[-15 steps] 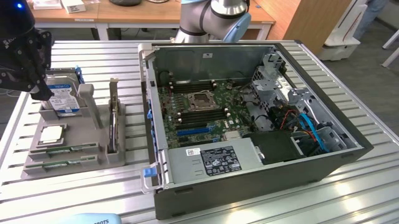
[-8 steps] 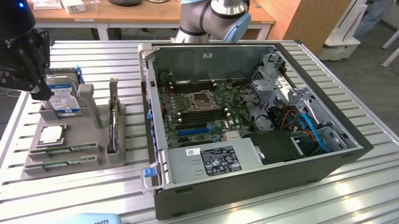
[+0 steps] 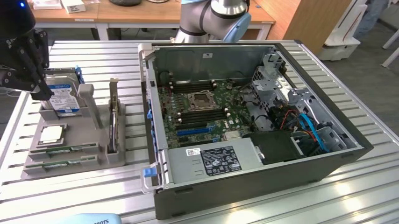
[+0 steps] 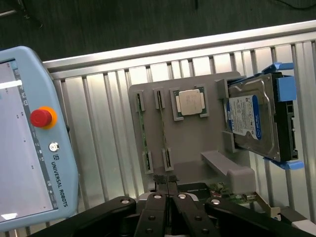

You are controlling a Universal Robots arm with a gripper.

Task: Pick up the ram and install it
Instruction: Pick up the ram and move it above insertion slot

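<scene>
Two rams, thin green sticks, lie in the slots of the grey holder tray (image 3: 74, 135): one ram (image 3: 64, 150) and a second ram (image 3: 59, 163) at the tray's near end. From the wrist they are seen edge-on as narrow strips, one ram (image 4: 143, 131) beside the other (image 4: 162, 123). My gripper (image 3: 44, 95) hangs high above the tray, in line with the sticks and away from the hard drive. Its black fingertips (image 4: 167, 181) are pressed together with nothing between them. The open computer case (image 3: 249, 116) shows the motherboard (image 3: 206, 112) with its long memory slots (image 3: 187, 85).
The tray also holds a silver processor chip (image 3: 51, 134), a hard drive (image 3: 64, 100) with a blue-white label, and an upright card (image 3: 113, 123). A teach pendant (image 4: 29, 138) lies beside the tray on the slatted aluminium table (image 3: 93, 56). The arm's base (image 3: 212, 18) stands behind the case.
</scene>
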